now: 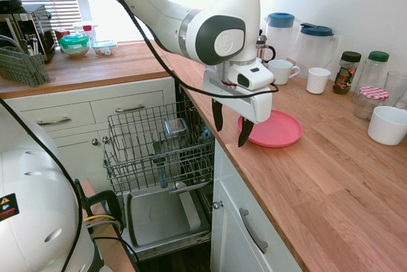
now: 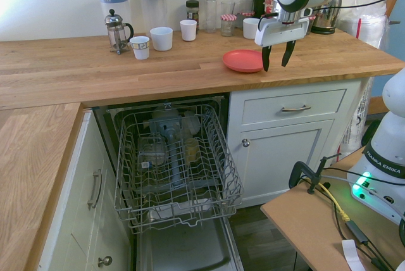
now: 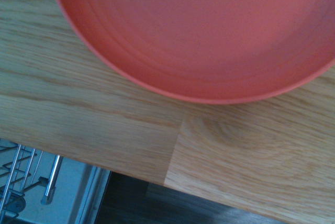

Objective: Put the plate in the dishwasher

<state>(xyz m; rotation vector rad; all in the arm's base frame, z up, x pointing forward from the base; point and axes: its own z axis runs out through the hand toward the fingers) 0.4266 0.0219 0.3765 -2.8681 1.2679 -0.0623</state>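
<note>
Gripper [image 1: 230, 123] upper ctr of 1st ext. view, pointing down, jaws wide open, nothing held. Plate [image 1: 277, 129] flat on counter [image 1: 331, 176], right of ctr; dishwasher [image 1: 166, 211] lower left.

Can't see the plate [image 1: 278, 130]'s rim at ten o'clock in the first exterior view, hidden behind the claw [image 1: 230, 136]. Can't see it whole in the wrist view, either. Lose the dishwasher door [image 2: 180, 245] past the second exterior view's six o'clock edge.
</note>
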